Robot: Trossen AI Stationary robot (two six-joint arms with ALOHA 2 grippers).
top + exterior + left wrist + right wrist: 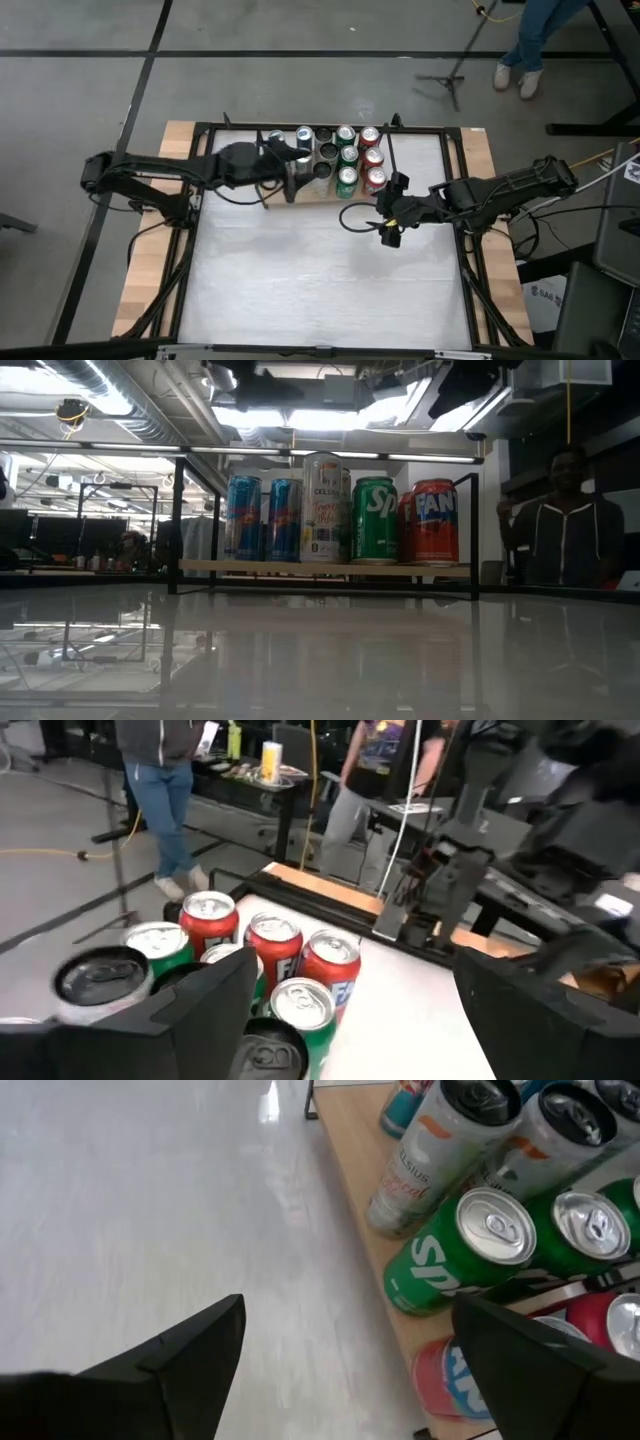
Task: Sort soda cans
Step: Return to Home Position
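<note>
The soda cans [340,160] stand upright in a tight group on a wooden board [320,568] at the table's far middle. From left to right they are blue-and-silver [262,518], a taller silver one [325,508], green [374,520] and red [432,522]. My left gripper [300,165] hangs open above the group's left part. In its wrist view the red cans [275,945] and green cans [303,1010] lie below its spread fingers [350,970]. My right gripper [388,232] is open above the bare table, just near and right of the cans, with nothing between its fingers [348,1305].
A black bar frame [200,130] runs around the white tabletop [320,280], which is free toward the near edge. Wooden strips [140,290] line the table's sides. People stand in the room beyond, one at the right in the low view [565,520].
</note>
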